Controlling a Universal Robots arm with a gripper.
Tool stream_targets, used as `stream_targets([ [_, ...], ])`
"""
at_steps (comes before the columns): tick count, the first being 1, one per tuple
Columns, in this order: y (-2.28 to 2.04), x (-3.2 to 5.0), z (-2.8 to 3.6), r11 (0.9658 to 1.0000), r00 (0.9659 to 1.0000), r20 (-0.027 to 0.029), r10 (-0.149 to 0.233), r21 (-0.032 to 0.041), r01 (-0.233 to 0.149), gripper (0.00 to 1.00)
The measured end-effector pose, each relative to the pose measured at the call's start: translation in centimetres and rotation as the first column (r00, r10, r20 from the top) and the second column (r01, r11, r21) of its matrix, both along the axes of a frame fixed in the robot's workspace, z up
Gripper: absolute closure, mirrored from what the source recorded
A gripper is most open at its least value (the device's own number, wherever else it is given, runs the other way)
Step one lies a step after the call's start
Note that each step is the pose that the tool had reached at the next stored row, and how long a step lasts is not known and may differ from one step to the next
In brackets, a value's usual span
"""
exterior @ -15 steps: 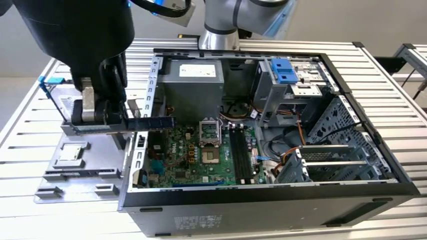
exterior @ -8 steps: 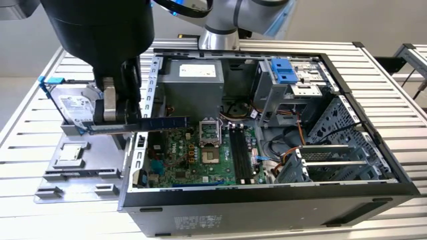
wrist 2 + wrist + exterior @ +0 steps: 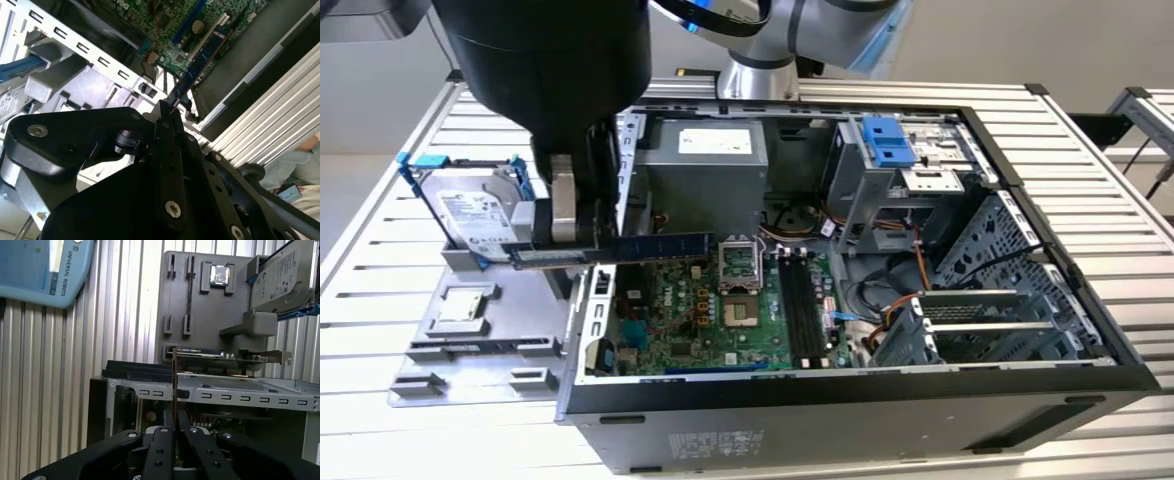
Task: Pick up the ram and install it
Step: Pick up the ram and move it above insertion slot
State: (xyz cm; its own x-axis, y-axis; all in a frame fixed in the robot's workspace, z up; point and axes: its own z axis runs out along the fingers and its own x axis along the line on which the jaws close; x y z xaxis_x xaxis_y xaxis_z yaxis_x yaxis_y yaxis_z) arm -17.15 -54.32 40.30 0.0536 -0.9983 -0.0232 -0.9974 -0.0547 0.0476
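We've got the end effector [image 3: 571,238] clenched on the ram [image 3: 660,245] — stick held level over the motherboard [image 3: 680,310], near the case [image 3: 720,440] wall at the exterior view's left, apart from the slots [image 3: 803,300]; light, stiff, thin, likely fragile — hold flat faces, off contacts.

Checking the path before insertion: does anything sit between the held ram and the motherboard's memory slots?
Nothing visible blocks it. The gripper holds the ram over the open case; the black memory slots lie bare toward the exterior view's right, past the low processor socket.
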Motion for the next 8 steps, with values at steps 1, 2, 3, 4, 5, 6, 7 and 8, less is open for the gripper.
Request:
stream_targets([
  [1,0.00,0.02,0.00,1.0000,1.0000,0.0001,0.000,0.0000,0.000,1.00],
  [2,0.00,0.04,0.00,1.0000,1.0000,0.0000,0.000,-0.0001,0.000,1.00],
  [3,0.00,0.06,0.00,1.0000,1.0000,0.0000,0.000,-0.0001,0.000,1.00],
  [4,0.00,0.08,0.00,1.0000,1.0000,0.0000,0.000,-0.0001,0.000,1.00],
  [5,0.00,0.08,0.00,1.0000,1.0000,0.0000,0.000,-0.0001,0.000,1.00],
  [6,0.00,0.08,0.00,1.0000,1.0000,0.0000,0.000,-0.0001,0.000,1.00],
  [7,0.00,0.08,0.00,1.0000,1.0000,0.0000,0.000,-0.0001,0.000,1.00],
  [8,0.00,0.09,0.00,1.0000,1.0000,0.0000,0.000,-0.0001,0.000,1.00],
])
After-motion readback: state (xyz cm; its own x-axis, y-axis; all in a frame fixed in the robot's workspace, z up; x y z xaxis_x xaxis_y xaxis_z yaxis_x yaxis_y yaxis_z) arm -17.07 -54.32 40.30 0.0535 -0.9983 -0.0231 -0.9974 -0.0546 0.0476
